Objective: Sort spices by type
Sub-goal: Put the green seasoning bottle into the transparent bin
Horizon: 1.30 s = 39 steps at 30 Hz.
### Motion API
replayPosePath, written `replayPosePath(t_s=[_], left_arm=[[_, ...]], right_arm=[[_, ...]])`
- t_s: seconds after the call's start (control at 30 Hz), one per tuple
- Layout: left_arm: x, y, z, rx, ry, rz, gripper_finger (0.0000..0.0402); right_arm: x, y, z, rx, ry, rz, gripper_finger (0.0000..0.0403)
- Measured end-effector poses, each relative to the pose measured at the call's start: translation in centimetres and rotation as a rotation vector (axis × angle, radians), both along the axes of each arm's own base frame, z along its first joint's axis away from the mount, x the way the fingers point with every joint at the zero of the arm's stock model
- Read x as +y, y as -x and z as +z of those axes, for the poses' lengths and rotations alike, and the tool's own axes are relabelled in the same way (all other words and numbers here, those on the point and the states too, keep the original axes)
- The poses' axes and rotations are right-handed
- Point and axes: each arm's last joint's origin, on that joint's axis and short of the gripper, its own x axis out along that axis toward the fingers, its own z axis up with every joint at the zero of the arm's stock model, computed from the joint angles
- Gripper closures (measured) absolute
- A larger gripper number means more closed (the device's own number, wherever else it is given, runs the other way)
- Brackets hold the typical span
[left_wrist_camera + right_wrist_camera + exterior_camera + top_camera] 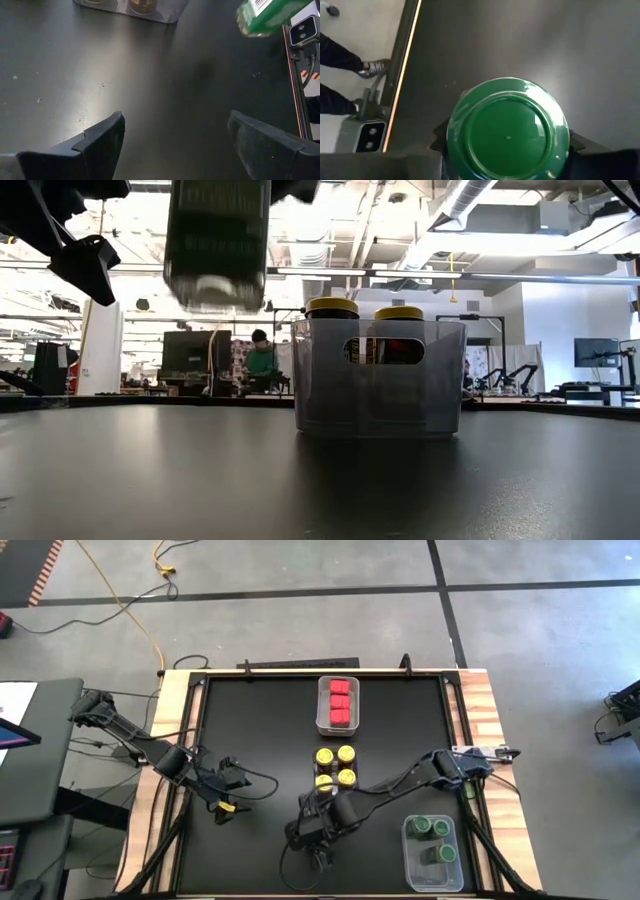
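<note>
Near table's front edge, gripped green-lidded jar

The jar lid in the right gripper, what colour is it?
Green. The lid shows best in the right wrist view, filling the space at the right gripper.

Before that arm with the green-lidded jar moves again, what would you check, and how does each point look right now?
1. Round green-lidded jar gripped by the right end effector: ok, fingers flank it.
2. Jar lifted off the black table: ok in the low view.
3. Room in the clear plastic bin with green jars: ok, a bare part shows.
4. Left end effector out of the way: ok, open, empty, left of the path.
5. Jar type matches bin: ok, green lids.
</note>
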Motion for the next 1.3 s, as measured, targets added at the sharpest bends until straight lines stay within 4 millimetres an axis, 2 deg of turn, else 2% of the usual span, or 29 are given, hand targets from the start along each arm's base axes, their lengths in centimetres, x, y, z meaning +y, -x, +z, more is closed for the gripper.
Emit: replayPosePath(t_s=[0.17,0.5,0.8,0.93,1.1,1.3], left_arm=[[0.0,0.0,0.0,0.000,0.001,0.001,0.0061],[0.0,0.0,0.0,0.001,0.002,0.002,0.0061],[0.0,0.0,0.0,0.000,0.003,0.003,0.0061],[0.0,0.0,0.0,0.000,0.003,0.003,0.0061],[0.0,0.0,0.0,0.000,0.002,0.003,0.0061],[0.0,0.0,0.0,0.000,0.003,0.003,0.0061]], right_arm=[[0.1,0.5,2.0,-0.018,0.027,-0.012,0.0183],[2.4,4.2,2.7,0.096,0.112,-0.048,0.0183],[4.5,10.4,5.4,0.227,0.223,-0.051,0.0183],[5.6,12.9,6.2,0.226,0.229,-0.040,0.0183],[6.2,16.7,6.1,0.249,0.226,-0.084,0.0183],[6.9,19.9,5.0,0.216,0.164,-0.099,0.0183]])
